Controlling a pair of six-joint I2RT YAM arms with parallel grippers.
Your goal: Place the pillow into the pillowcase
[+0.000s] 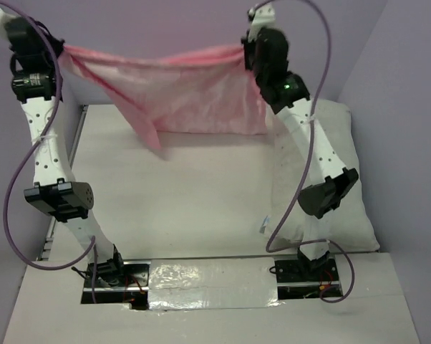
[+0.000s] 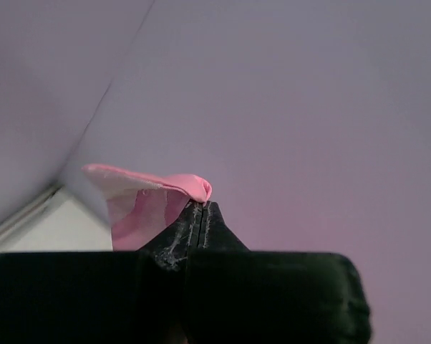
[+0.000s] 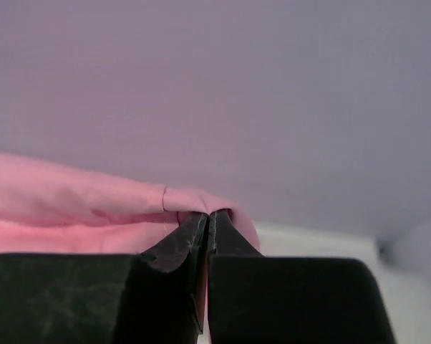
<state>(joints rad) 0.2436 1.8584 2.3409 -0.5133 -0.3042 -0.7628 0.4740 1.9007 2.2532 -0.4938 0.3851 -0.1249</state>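
Our left gripper (image 2: 202, 206) and right gripper (image 3: 210, 213) each pinch a corner of the thin pink satin pillowcase (image 1: 194, 93), hung aloft.

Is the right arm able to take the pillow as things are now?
Probably not: the right gripper is shut on the raised pillowcase. The pillow lies uncovered nearby.

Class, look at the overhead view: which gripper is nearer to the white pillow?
Right. The right gripper pinches a pillowcase corner, raised near the far end of the pillow; the left gripper pinches the other corner at the opposite side of the table.
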